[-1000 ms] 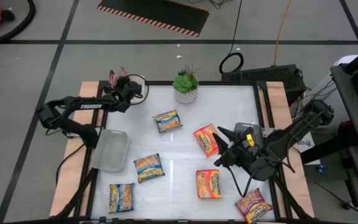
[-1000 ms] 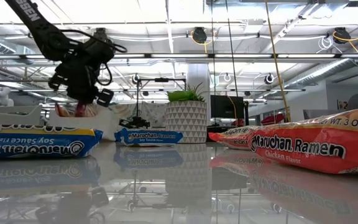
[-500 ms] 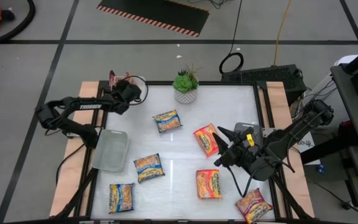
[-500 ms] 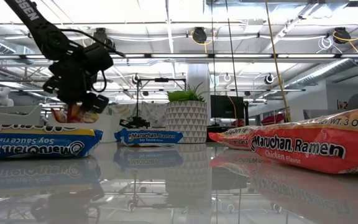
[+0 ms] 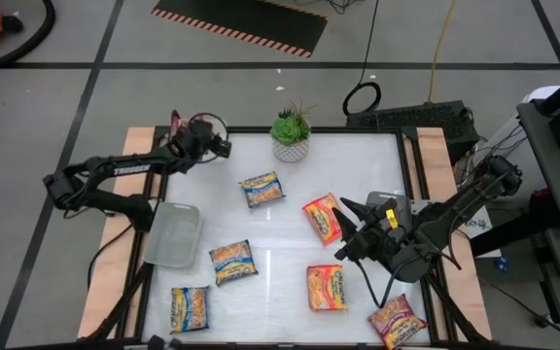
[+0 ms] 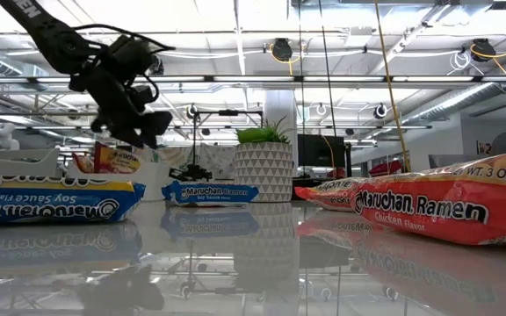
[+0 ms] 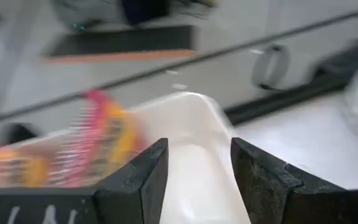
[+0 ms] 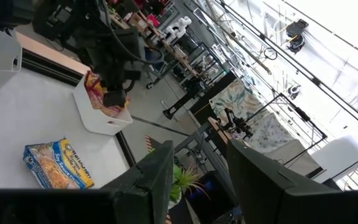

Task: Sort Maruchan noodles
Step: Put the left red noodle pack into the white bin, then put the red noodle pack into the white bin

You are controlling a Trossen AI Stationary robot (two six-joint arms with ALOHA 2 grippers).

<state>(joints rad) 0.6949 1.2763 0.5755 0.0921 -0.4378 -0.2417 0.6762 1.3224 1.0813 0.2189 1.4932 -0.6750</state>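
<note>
The left tool (image 5: 214,146) hangs empty, fingers apart, over the small white plastic bin (image 7: 191,149). A crinkly pink-red noodle packet (image 7: 98,146) sits inside (sorted, I think). Six packets wait nearby.

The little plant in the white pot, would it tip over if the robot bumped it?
Probably not easily. The white pot looks wide and squat, sitting flat on the table, so it would likely slide on that shiny top first. The spiky leaves are short, so little weight sits up high.
</note>
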